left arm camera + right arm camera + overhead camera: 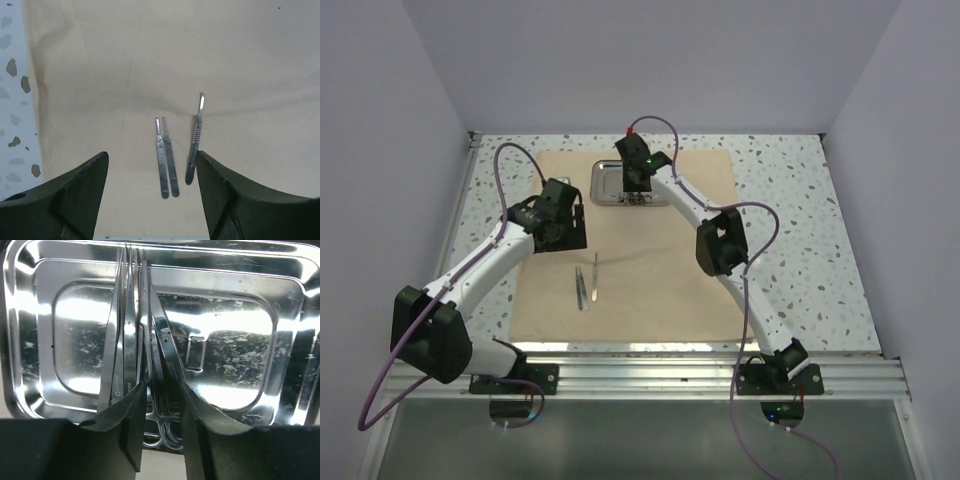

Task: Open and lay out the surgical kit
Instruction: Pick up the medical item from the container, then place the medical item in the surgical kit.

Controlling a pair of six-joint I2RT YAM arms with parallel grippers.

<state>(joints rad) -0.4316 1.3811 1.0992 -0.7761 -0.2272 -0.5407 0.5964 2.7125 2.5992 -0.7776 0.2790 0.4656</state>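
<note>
The beige cloth wrap (660, 290) lies spread flat on the table. The steel tray (608, 180) stands at its far edge. My right gripper (638, 197) reaches into the tray (225, 340). In the right wrist view the gripper (162, 385) is shut on the shanks of ring-handled scissors (166, 340), and tweezers (117, 340) lie just left of them. Three scalpel handles lie on the cloth's middle: a pair (166, 160) side by side and a single one (195, 142), also in the top view (582, 288). My left gripper (151, 155) hovers over them, open and empty.
The speckled tabletop (800, 200) shows around the cloth, with its edge at the left in the left wrist view (12, 100). White walls close in the left, back and right sides. An aluminium rail (700, 375) runs along the near edge.
</note>
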